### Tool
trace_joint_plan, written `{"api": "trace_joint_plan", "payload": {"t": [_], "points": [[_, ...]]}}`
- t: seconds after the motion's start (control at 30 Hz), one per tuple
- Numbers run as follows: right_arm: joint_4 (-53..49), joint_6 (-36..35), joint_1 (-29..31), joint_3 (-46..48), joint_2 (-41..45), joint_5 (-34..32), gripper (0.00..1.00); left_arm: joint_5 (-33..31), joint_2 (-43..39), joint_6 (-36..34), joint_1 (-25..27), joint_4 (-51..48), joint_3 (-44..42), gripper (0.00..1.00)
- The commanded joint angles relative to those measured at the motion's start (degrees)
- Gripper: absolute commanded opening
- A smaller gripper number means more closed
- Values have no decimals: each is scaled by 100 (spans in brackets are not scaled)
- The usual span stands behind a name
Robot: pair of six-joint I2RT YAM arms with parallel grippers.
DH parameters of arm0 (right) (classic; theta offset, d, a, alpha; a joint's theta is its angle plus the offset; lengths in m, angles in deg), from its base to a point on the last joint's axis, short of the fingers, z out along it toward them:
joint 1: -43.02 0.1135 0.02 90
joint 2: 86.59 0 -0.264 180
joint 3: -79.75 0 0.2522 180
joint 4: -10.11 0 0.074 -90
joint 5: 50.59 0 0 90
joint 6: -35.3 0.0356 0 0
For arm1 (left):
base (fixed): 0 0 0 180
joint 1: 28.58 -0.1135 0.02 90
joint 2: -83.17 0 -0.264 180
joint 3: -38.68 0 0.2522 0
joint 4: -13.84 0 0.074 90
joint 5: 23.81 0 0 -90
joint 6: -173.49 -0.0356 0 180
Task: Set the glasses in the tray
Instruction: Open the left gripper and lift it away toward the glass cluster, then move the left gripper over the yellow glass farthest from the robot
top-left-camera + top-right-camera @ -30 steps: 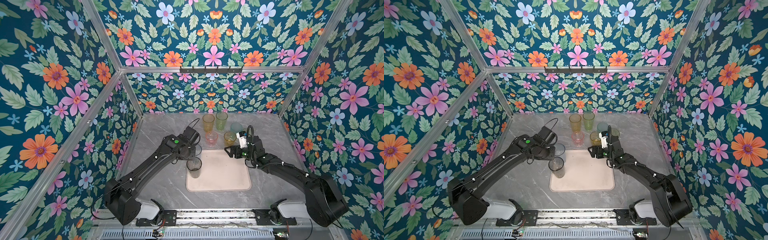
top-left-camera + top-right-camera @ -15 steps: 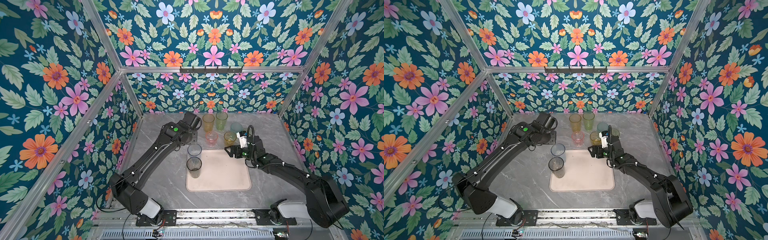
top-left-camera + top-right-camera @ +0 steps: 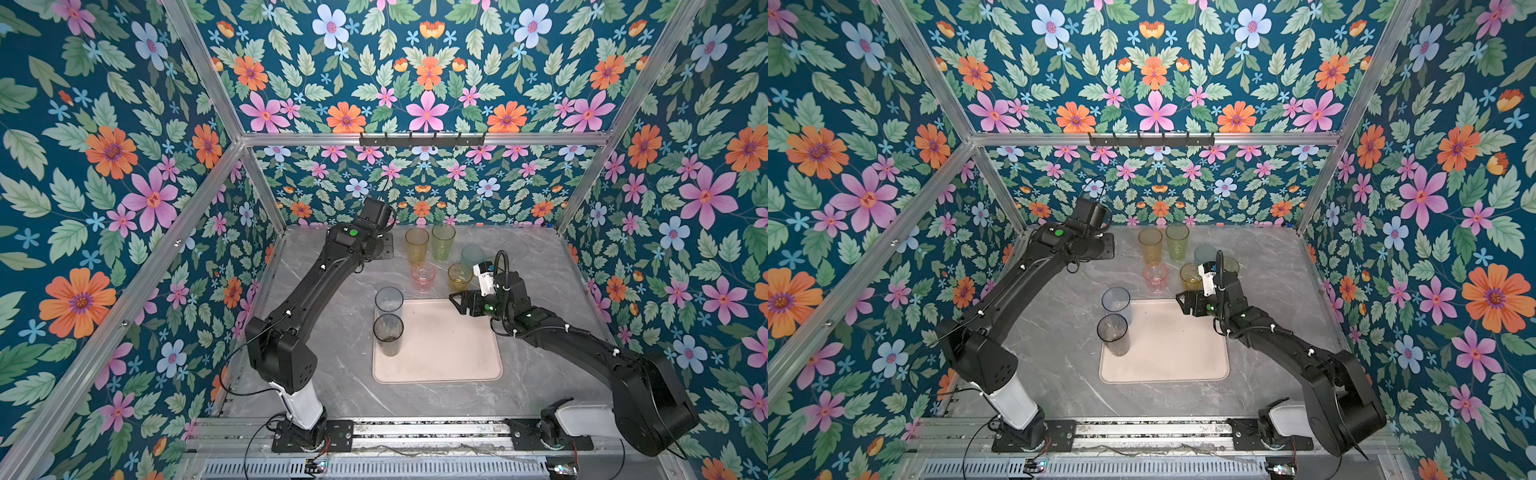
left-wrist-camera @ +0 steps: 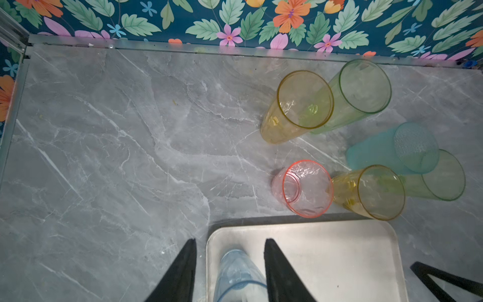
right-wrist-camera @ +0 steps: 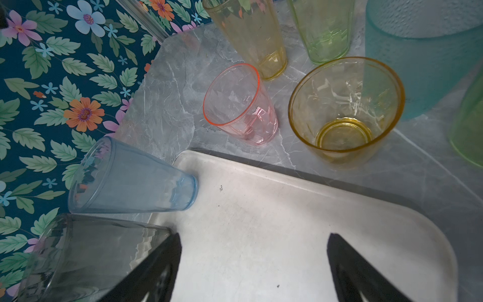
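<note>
The tray lies nearest to us, in the middle of the table. Two of the glasses stand upright at its left edge. The grey glass is in front, and the blue glass is just behind it in the far left corner. We cannot tell if these two touch.

The right gripper hangs over the far right corner of the tray. In the right wrist view its fingers stand wide apart with only the tray surface between them, so it is released and grasps nothing.

The other glasses stand on the table beyond the far rim. The pink glass and the short amber glass are close together, just behind the tray. Farther back is the teal glass, which shows a closed, dotted end on top in the left wrist view. Beside it is the short green glass, mostly hidden by the right arm in both top views. The tall amber glass and the tall green glass stand side by side near the back wall.

In both top views the left gripper is raised over the far left part of the table, well apart from every glass. Its fingers are parted. The blue glass appears between them only from far below, so this gripper too is released and empty.
</note>
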Motion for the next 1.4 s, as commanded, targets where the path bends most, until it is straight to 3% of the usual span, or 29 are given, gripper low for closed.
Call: {"api": "trace_joint_plan", "payload": {"t": [0.0,0.37,0.67,0.93,1.37], "points": [[45,-31,7,-9,-15,16,89,180,183,-79,-64,460,156,46],[50,-28,18,-18,-19,29,89,361,1082,-179,-126,688,859,43],[44,-29,20,-11,-26,21,89,105,1528,-154,-157,801,1193,53],[23,-24,19,-27,-17,32,89,314,1767,-33,-162,1178,1259,58],[9,-30,18,-25,0,26,89,414,2386,66,-162,1436,1709,59]]}}
